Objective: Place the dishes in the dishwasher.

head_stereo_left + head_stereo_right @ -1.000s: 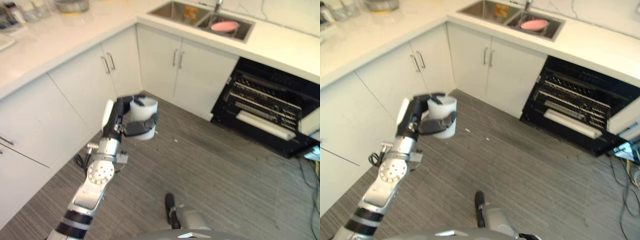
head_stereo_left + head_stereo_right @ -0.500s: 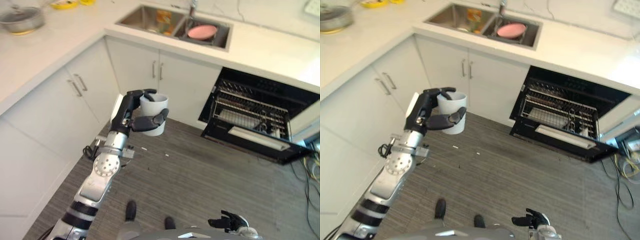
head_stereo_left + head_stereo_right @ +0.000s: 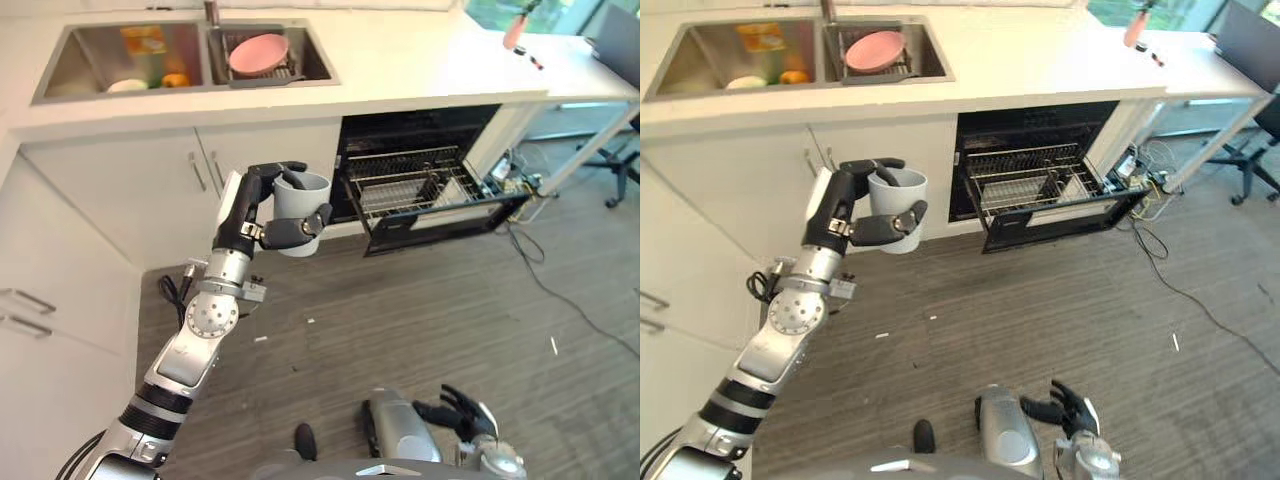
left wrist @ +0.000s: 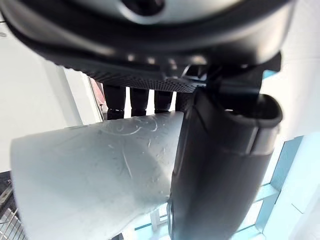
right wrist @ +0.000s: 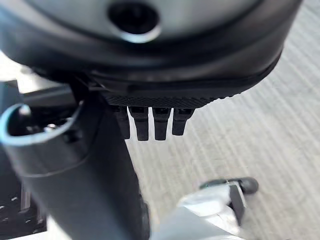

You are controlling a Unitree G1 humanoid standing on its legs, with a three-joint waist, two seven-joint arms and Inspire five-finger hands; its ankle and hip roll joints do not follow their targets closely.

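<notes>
Your left hand [image 3: 250, 205] grips the grey cup [image 3: 300, 210], fingers over its rim, thumb on its side, held upright left of the open dishwasher [image 3: 420, 185]. Right hand [image 3: 462, 415] hangs low, fingers relaxed.

Matt, scratched pale grey plastic cup [image 4: 95, 170]; brushed steel double sink [image 3: 95, 65]; glossy white worktop [image 3: 420, 55]; wire-metal dishwasher rack [image 3: 405, 185]; grey wood-grain floor [image 3: 430, 320].

I am working in a home kitchen: a white countertop [image 3: 420, 60] holds a double steel sink [image 3: 180, 60] with a pink bowl [image 3: 258, 53] in it, above white cabinets [image 3: 150, 190] with bar handles. Beside them an open dishwasher [image 3: 425, 185] shows its wire rack [image 3: 400, 185], over grey striped flooring [image 3: 430, 320].
</notes>
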